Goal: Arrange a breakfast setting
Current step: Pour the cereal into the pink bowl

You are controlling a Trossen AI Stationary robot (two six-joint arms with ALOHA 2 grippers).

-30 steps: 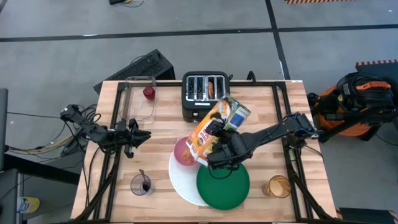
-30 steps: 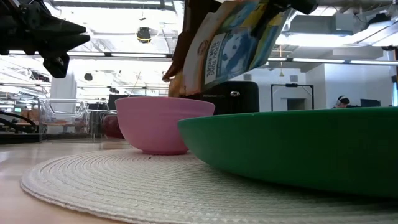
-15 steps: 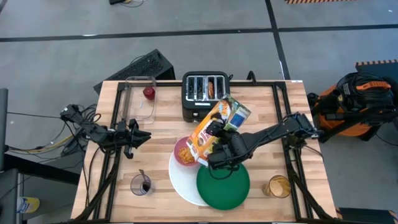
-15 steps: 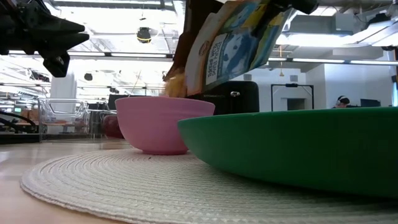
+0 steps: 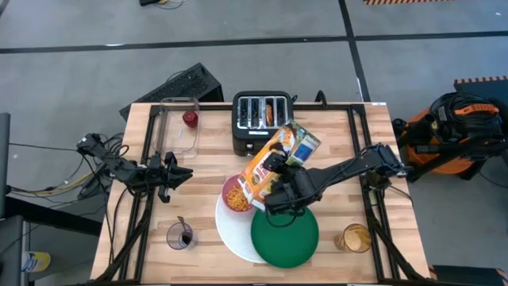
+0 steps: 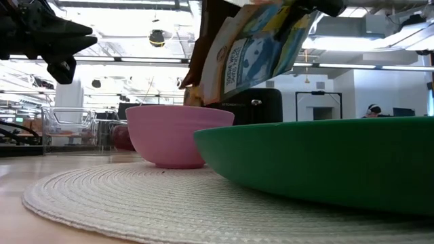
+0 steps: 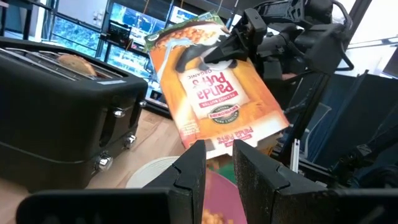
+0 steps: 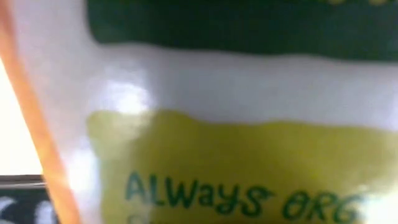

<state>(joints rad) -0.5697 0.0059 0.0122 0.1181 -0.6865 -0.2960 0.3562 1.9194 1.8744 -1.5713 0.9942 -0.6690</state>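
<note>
Pink bowl [image 5: 235, 195], frame centre in my high view, on the upper left edge of the big white round placemat [image 5: 232, 231], holds orange cereal [image 5: 234, 198]; smaller green plate [image 5: 285, 237] overlaps the white placemat's right side; cereal box [image 5: 274, 163] tilted, mouth down over the bowl, clamped by my right gripper [image 5: 279, 187]; left gripper [image 5: 181, 174], left of centre, fingers slightly apart, empty; small red fruit [image 5: 190, 118] in the clear container [image 5: 179, 125], upper left; black toaster [image 5: 263, 117] above centre.

Grey concrete floor [image 5: 95, 48] with dark seams; bright ceiling lights [image 6: 135, 30] beyond.
</note>
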